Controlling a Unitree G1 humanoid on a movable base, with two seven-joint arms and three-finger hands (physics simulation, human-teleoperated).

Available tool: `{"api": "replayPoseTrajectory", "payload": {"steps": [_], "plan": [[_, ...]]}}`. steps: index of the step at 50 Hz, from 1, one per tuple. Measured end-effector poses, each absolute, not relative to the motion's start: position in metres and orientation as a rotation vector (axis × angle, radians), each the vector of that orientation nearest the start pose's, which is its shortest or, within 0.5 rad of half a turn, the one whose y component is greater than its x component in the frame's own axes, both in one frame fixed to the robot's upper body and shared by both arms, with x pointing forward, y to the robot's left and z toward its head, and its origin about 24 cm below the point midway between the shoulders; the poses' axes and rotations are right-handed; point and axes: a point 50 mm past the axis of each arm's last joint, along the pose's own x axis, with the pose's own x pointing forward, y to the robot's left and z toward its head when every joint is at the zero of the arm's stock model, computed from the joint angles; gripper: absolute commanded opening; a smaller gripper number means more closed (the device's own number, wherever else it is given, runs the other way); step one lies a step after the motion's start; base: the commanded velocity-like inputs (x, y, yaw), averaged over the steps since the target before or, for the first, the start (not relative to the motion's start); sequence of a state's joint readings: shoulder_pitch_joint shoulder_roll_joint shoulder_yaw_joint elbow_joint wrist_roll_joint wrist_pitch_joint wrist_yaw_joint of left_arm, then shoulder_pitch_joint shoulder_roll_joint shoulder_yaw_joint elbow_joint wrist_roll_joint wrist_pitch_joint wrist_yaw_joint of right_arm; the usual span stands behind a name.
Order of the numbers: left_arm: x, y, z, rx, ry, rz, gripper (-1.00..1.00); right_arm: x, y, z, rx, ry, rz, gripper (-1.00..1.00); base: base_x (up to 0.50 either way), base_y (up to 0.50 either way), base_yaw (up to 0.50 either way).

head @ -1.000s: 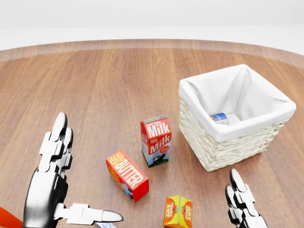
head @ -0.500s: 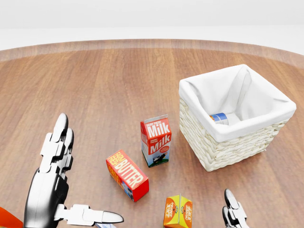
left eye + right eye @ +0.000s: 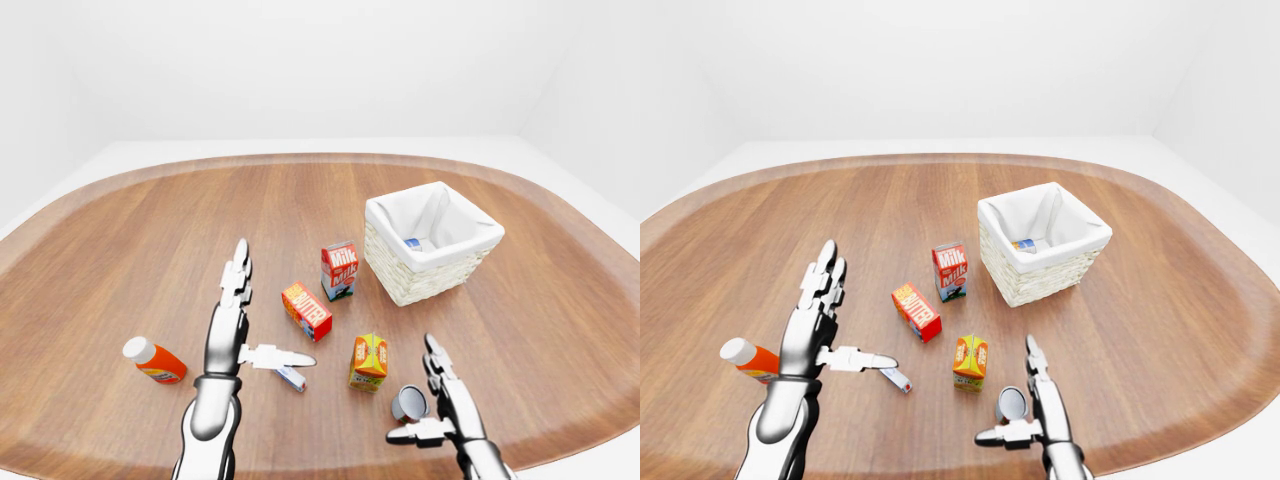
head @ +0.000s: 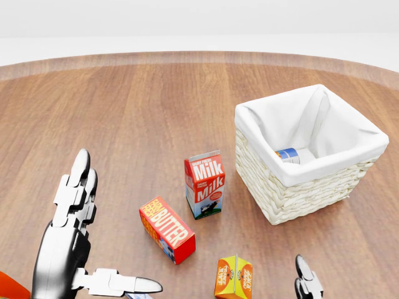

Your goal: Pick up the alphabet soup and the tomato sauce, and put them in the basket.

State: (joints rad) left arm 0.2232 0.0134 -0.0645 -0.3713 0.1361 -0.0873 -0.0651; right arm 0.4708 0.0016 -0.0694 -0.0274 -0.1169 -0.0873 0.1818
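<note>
Your right hand (image 3: 448, 408) drops at the bottom edge: in the head view only a fingertip shows now, where a second ago the fingers stood tall. In the left-eye view it is released, fingers straight and thumb out to the left. A small grey metal can (image 3: 408, 403), upright with its round top toward the camera, stands just beside those fingers and above the thumb, inside the open span. Whether anything touches it cannot be told. The descent reads as the approach to the second pickup, with no grasp yet.

Your left hand (image 3: 232, 322) hovers spread and empty at the left, thumb pointing right over a small blue-and-white packet (image 3: 292, 378). An orange bottle with a white cap (image 3: 152, 361) lies left of that wrist.

Just beside the can, to its upper left, stands an orange juice carton (image 3: 368, 361). Higher in the view lie a red-and-orange butter box (image 3: 307, 311) and an upright red-and-white milk carton (image 3: 339, 270), on the round wooden table (image 3: 150, 250).

Farthest, the woven white basket with a cloth liner (image 4: 293, 199) holds one can with a blue-and-white label (image 4: 288, 155), tucked low against the near wall. By appearances half the job is done; which of the two cans is soup and which sauce cannot be read.
</note>
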Motion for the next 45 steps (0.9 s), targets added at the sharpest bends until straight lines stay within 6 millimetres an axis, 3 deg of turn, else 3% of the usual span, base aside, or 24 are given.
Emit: {"api": "replayPoseTrajectory", "payload": {"steps": [15, 45], "plan": [[0.208, 0.145, 0.088, 0.147, -0.245, -0.062, 1.0, 0.141, -0.184, -0.03, -0.113, 0.344, 0.008, 1.0, 0.0, 0.0, 0.0], [0.208, 0.144, 0.087, 0.149, -0.241, -0.064, 1.0, 0.138, -0.192, -0.042, -0.106, 0.399, -0.009, 1.0, 0.0, 0.0, 0.0]]}}
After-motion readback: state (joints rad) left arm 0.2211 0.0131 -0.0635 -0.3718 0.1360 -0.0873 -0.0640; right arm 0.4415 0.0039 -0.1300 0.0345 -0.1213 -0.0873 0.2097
